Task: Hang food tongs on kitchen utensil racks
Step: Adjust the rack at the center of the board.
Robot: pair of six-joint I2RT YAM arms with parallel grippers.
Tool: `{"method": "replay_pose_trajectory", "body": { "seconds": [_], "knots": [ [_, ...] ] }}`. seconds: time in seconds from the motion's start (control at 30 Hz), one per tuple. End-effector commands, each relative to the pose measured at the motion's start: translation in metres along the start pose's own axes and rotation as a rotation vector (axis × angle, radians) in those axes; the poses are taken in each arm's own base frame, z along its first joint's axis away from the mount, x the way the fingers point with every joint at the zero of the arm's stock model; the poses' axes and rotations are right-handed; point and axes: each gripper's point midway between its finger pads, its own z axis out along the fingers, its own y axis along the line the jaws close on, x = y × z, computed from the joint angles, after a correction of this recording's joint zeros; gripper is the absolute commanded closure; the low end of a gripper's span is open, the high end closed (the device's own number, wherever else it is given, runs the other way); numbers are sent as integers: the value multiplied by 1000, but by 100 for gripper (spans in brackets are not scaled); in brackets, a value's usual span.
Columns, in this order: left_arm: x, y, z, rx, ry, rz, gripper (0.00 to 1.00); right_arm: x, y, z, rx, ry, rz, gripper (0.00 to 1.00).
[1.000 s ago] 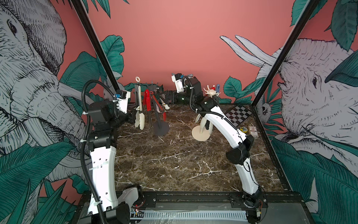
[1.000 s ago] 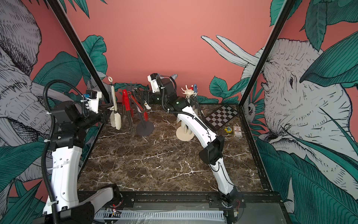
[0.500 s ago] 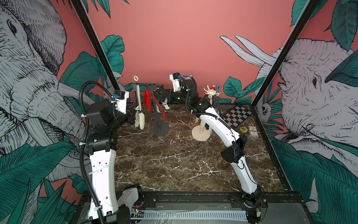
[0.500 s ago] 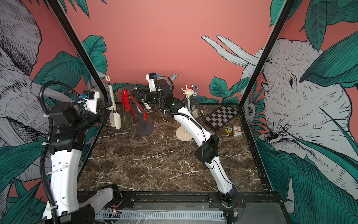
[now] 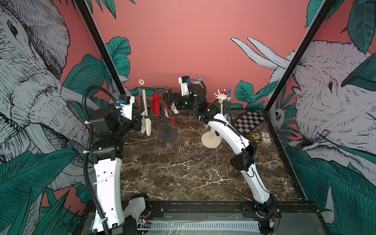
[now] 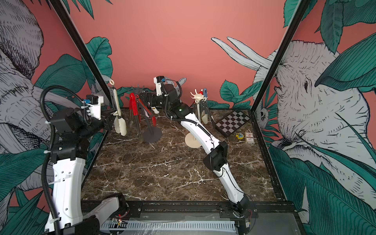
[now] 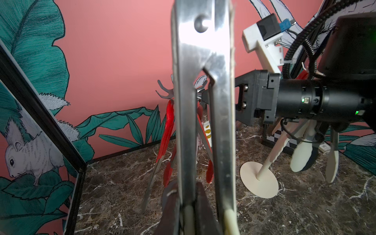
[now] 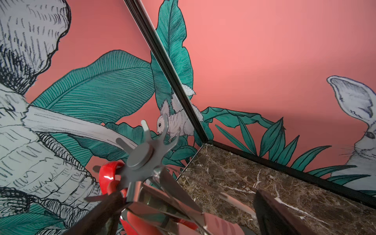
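Left gripper [image 5: 141,121] is clamped on cream-tipped tongs [image 5: 144,105], held upright just beside the dark grey rack [image 5: 170,136], where red tongs [image 5: 155,102] hang. Right gripper [image 8: 189,194] has its jaws wide apart at that rack's hook crown. The print on the small box [image 5: 266,140] is too small to read.

A checkerboard [image 5: 249,124] lies flat on the brown marble tabletop [image 5: 183,173] — well apart from the right fingers [image 8: 272,215], off to their right. Just beside it sit a small yellow item [image 5: 256,135] and a small printed box [image 5: 266,140].
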Motion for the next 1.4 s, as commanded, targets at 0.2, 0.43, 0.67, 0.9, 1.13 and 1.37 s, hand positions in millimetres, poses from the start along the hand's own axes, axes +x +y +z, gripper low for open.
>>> {"method": "replay_pose_trajectory", "body": {
  "seconds": [0.2,0.43,0.67,0.9,1.13,1.37],
  "knots": [
    [-4,4,-1,-20,-12,31,100,-35,-26,-1,83,-134,-26,1],
    [4,10,7,-19,14,12,100,-38,-32,0,77,-145,-23,1],
    [19,7,12,24,101,59,100,-60,-5,-13,-26,-186,-49,1],
    [36,-3,8,84,173,102,100,-65,21,-35,-110,-141,-87,1],
    [50,-10,6,136,214,95,100,-64,46,-63,-179,-85,-143,1],
    [46,-7,10,171,189,60,100,-64,65,-97,-207,-58,-202,1]
  ]
}}
